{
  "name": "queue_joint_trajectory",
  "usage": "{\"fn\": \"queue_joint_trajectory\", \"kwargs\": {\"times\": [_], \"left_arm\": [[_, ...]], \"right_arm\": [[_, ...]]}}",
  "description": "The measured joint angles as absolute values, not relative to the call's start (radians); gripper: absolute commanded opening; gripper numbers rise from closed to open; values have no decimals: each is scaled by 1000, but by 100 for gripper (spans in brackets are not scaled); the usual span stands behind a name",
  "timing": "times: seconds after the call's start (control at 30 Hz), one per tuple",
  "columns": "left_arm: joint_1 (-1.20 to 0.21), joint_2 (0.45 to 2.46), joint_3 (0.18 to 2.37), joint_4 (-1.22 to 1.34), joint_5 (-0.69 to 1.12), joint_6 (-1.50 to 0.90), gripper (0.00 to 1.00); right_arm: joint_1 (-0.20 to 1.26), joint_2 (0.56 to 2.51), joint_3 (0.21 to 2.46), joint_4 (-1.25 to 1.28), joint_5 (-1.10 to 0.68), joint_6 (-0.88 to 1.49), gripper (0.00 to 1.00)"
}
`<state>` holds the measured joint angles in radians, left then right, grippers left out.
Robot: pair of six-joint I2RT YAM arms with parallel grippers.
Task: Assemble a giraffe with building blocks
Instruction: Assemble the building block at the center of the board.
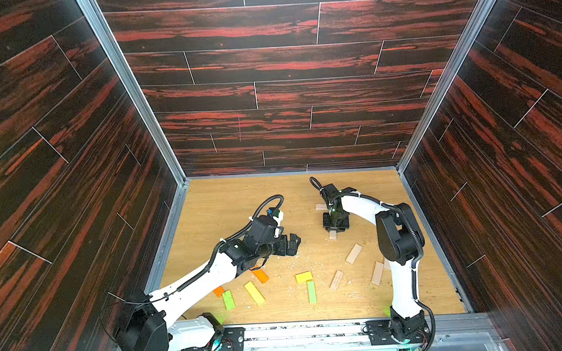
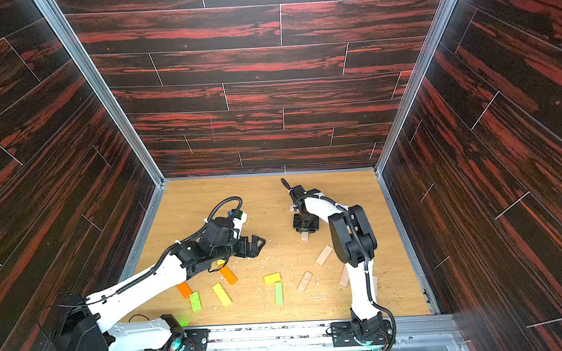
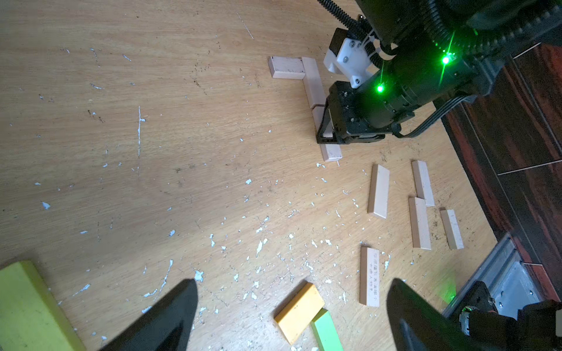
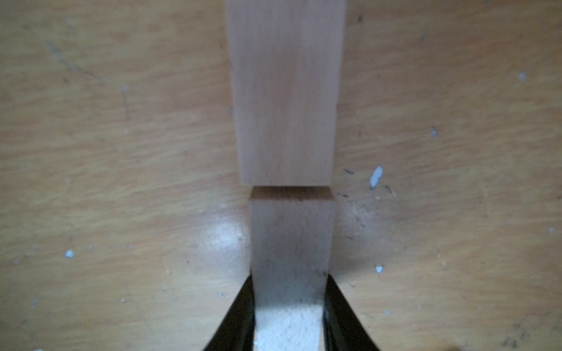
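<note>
My right gripper points down, shut on a pale plank that lies flat on the table. That plank's far end butts against a second pale plank. The left wrist view shows the row, with a third pale plank set crosswise at its far end. My left gripper hovers open and empty above the table's middle. Loose building blocks lie near the front: orange, yellow, green, yellow, green and pale ones.
Dark wood-patterned walls close in the table on three sides. A metal rail with both arm bases runs along the front edge. White flecks dot the tabletop. More pale planks lie near the right wall.
</note>
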<state>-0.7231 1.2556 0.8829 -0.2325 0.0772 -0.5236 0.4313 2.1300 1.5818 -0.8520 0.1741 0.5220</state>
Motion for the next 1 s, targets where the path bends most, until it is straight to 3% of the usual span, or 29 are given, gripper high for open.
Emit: {"fn": "queue_joint_trajectory", "kwargs": {"times": [1.0], "left_arm": [[-723, 1256, 883, -232, 74, -524, 100]], "right_arm": [[424, 2141, 1608, -865, 179, 513, 43]]}}
